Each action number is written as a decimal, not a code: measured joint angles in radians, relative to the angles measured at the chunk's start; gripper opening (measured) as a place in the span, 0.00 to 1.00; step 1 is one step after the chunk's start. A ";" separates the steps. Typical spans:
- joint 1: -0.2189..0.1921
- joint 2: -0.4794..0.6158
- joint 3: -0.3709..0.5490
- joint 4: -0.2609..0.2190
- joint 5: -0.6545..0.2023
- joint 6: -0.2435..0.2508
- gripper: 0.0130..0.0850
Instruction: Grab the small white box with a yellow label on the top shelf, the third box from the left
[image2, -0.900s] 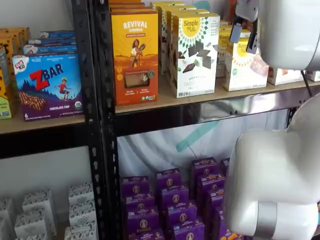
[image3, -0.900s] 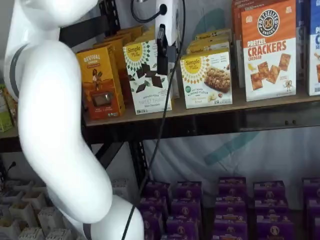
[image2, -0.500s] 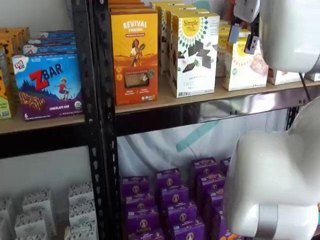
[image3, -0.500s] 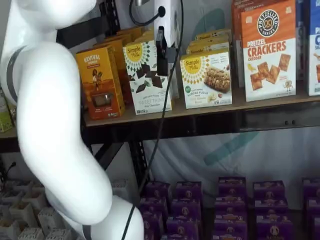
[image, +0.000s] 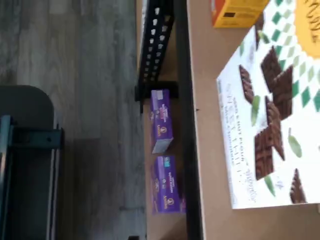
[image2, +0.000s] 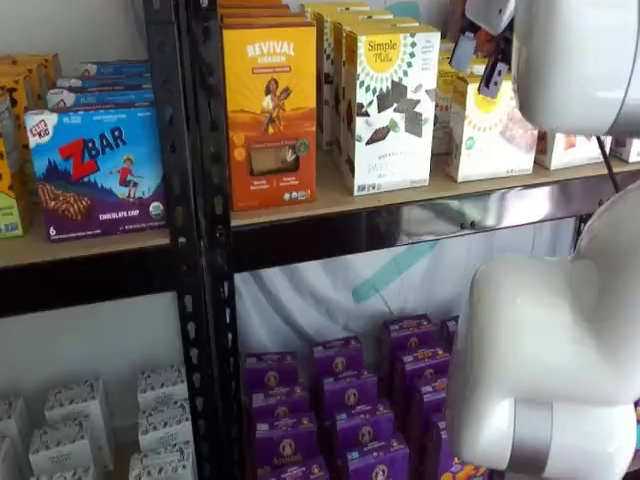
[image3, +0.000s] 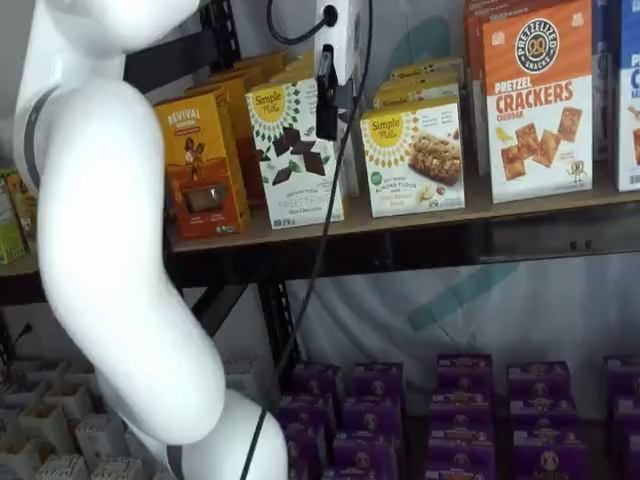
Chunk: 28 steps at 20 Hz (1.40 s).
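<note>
The small white box (image3: 415, 155) with the yellow sunburst logo stands on the top shelf (image3: 420, 216), right of the taller white carton with chocolate squares (image3: 295, 150). It also shows in a shelf view (image2: 488, 135), partly behind my arm. My gripper (image2: 478, 62) hangs in front of the box's upper part, with a gap showing between its two fingers and nothing held. In a shelf view its fingers (image3: 326, 100) show side-on in front of the taller carton. The wrist view shows the taller carton (image: 270, 125) and the shelf board (image: 210, 75), not the small box.
An orange Revival carton (image2: 270, 110) stands left of the taller carton, a pretzel crackers carton (image3: 535, 105) right of the small box. Blue ZBar boxes (image2: 95, 170) sit on the upper left board. Purple boxes (image2: 340, 400) lie below. My white arm (image3: 110, 250) fills the foreground.
The gripper has risen a little in both shelf views and now sits higher against the cartons. The boxes have not moved.
</note>
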<state>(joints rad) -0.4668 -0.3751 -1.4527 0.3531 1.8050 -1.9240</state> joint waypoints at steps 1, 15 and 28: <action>-0.005 0.007 -0.006 0.008 -0.008 -0.003 1.00; -0.022 0.112 -0.048 -0.003 -0.128 -0.049 1.00; -0.014 0.166 -0.065 -0.036 -0.133 -0.059 1.00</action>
<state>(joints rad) -0.4808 -0.2092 -1.5178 0.3172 1.6722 -1.9832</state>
